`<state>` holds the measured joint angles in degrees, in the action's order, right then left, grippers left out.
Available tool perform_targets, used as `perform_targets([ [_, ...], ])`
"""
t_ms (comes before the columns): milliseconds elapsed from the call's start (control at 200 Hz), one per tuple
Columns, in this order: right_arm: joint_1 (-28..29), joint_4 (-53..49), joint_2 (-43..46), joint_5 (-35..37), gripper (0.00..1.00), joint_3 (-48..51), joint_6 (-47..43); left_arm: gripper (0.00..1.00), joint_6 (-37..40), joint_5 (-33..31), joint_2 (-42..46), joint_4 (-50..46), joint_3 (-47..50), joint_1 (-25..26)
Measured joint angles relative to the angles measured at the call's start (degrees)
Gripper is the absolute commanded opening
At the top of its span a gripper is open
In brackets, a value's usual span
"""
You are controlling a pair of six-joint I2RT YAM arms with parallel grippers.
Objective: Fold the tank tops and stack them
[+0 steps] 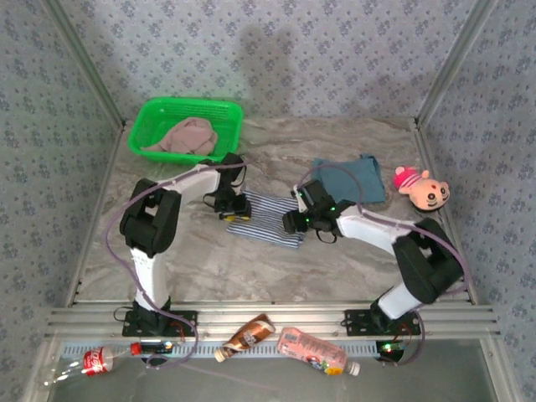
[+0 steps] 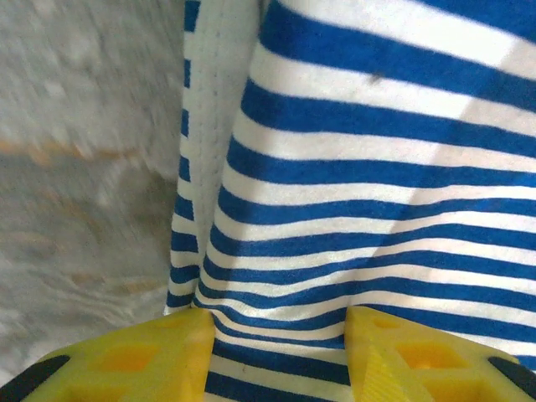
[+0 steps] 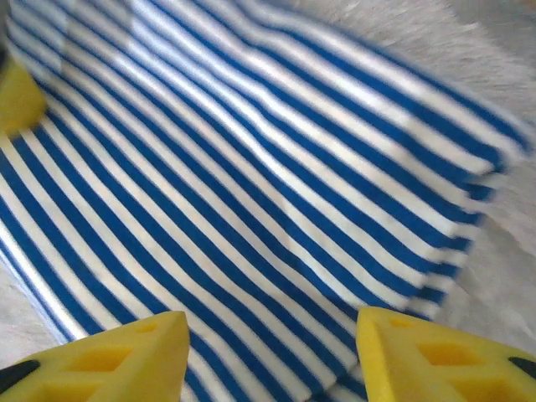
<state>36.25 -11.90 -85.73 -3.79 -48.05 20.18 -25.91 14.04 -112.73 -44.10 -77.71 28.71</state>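
Note:
The navy-and-white striped tank top lies folded into a small rectangle at the middle of the marble table. My left gripper sits at its left edge. In the left wrist view it is open, its yellow fingers pressing on the striped cloth, which wrinkles between them. My right gripper is at the top's right end. In the right wrist view it hangs open over the flat stripes. The teal-blue tank top lies folded behind it. The dusty pink tank top is heaped in the green basket.
A pink plush toy lies at the right, beside the teal top. Three bottles rest along the near rail: a cola bottle, a brown one and a pink one. Patterned walls enclose the table.

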Motion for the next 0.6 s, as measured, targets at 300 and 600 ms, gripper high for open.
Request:
perform_targets([
  [300,1.3,-8.6,3.8,7.0,0.65,1.4,15.3,0.5,-4.8,-0.5,6.0,-1.1,4.8,1.0],
  [600,3.3,-5.8,-8.7,7.5,0.63,-2.3,16.7,0.54,-4.6,-0.2,8.8,-0.8,4.8,-5.4],
])
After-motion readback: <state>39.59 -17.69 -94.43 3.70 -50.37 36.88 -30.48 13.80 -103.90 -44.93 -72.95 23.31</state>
